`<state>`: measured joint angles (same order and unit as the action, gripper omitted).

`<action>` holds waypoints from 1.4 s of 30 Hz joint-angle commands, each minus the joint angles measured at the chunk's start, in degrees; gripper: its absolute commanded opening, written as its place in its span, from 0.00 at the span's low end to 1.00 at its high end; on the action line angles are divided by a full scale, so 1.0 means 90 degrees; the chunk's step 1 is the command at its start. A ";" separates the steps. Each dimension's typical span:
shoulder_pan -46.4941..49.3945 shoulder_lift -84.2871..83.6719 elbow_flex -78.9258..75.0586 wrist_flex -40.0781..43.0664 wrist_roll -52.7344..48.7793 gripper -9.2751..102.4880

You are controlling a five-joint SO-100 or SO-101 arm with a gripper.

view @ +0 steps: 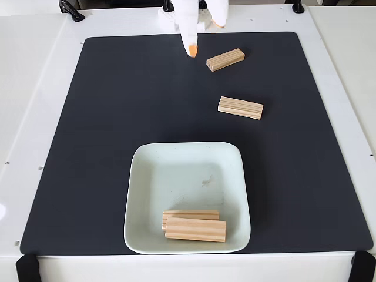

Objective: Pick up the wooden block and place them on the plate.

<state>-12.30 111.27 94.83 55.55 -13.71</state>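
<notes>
Two wooden blocks lie on the black mat: one (225, 59) at the back, angled, and one (241, 107) a little nearer, to its right. Two more wooden blocks (191, 215) (195, 230) lie side by side in the front part of the pale plate (141, 170), which sits at the front centre of the mat. My white gripper (205, 36) with orange fingertips (191, 50) reaches in from the top edge. It stands open and holds nothing, just left of the back block and apart from it.
The black mat (100, 147) covers most of a white table (29, 117). Black clamps sit at the table's corners (26, 267) (364, 265) (70, 10). The mat is bare left of the plate.
</notes>
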 commanded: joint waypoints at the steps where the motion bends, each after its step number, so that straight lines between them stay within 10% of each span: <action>1: -0.0039 0.0625 -0.0039 0.0918 -0.0195 0.41; 14: -0.0342 0.1211 -0.0049 0.2559 0.0117 0.09; 42: -0.1045 -0.2764 -0.2520 0.1875 0.4707 0.08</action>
<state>-21.71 88.33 76.64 73.92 25.93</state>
